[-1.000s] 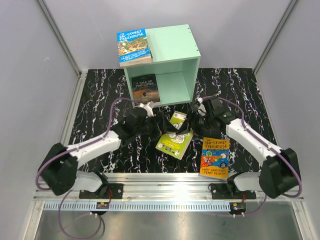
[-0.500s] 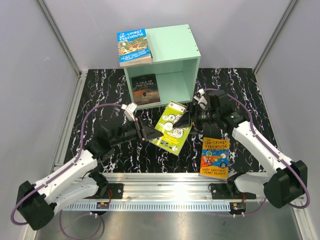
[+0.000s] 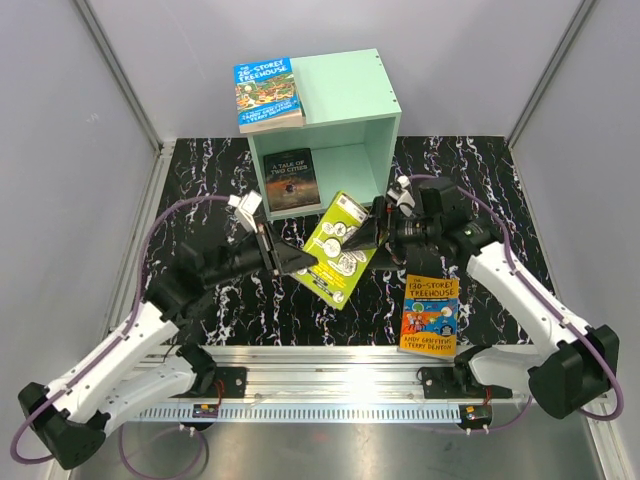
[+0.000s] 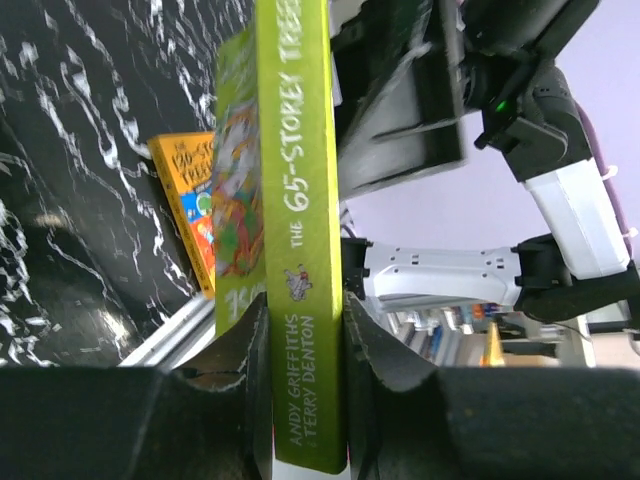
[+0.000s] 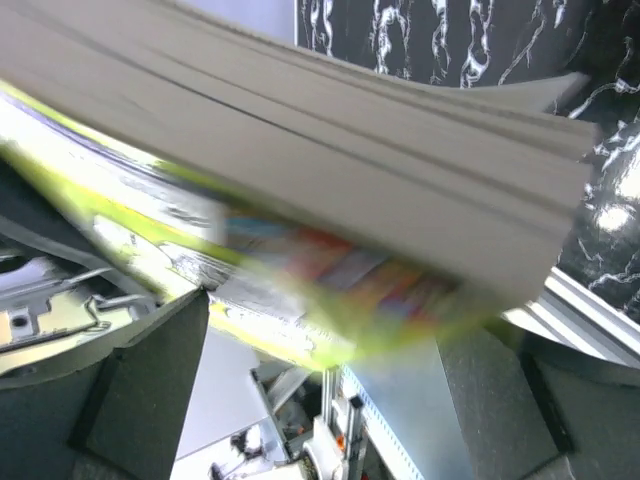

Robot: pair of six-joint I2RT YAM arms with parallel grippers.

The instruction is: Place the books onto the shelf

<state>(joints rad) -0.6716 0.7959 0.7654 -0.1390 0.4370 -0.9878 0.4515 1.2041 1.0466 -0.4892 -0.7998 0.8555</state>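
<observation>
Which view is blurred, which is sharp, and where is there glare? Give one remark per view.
Top external view: sharp and evenly lit, title legible on the blue book. Left wrist view: spine of the lime-green book crisp, white glare patches on the black table. Right wrist view: that book smeared by blur, glare on the table at right.

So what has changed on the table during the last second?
The left gripper has closed on the spine of the lime-green book, and its arm has swung back to the left, raising the book to a tilt. The right gripper, at the book's far edge, has opened. Unchanged: the blue book on the shelf, the dark book inside it, the orange book on the table.
</observation>
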